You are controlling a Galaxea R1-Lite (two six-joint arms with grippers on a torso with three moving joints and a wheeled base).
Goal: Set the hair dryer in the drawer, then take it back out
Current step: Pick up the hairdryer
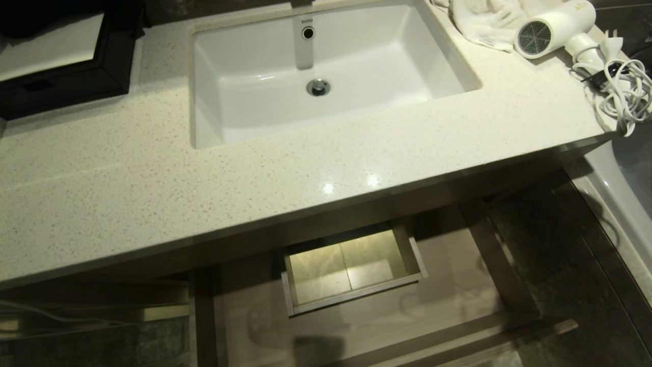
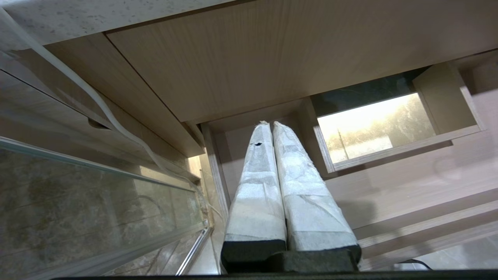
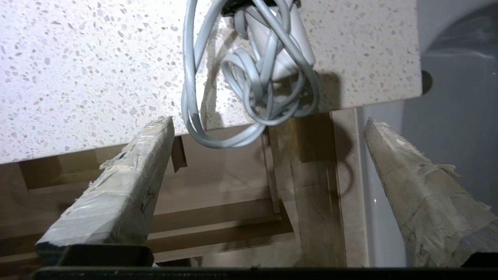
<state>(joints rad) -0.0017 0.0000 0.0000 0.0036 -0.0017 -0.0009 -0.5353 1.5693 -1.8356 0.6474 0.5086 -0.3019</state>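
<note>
The white hair dryer (image 1: 552,28) lies at the far right back of the countertop (image 1: 254,168), grey grille facing the sink. Its bundled cord (image 1: 621,94) spreads to the counter's right front corner. The wood-grain drawer (image 1: 448,275) stands pulled out below the counter, with nothing in it and a boxed cutout (image 1: 351,270) at its back. Neither gripper shows in the head view. My right gripper (image 3: 268,121) is open, hovering over the counter's front corner just short of the cord (image 3: 249,77), with the drawer (image 3: 218,171) beneath. My left gripper (image 2: 271,123) is shut and empty, low beside the drawer (image 2: 408,182).
A white sink (image 1: 229,102) takes up the middle of the counter. A white towel (image 1: 484,20) lies to the left of the dryer and a black box (image 1: 61,66) stands at the back left. A white tub edge (image 1: 621,188) runs along the right. A glass panel (image 2: 78,202) is near the left arm.
</note>
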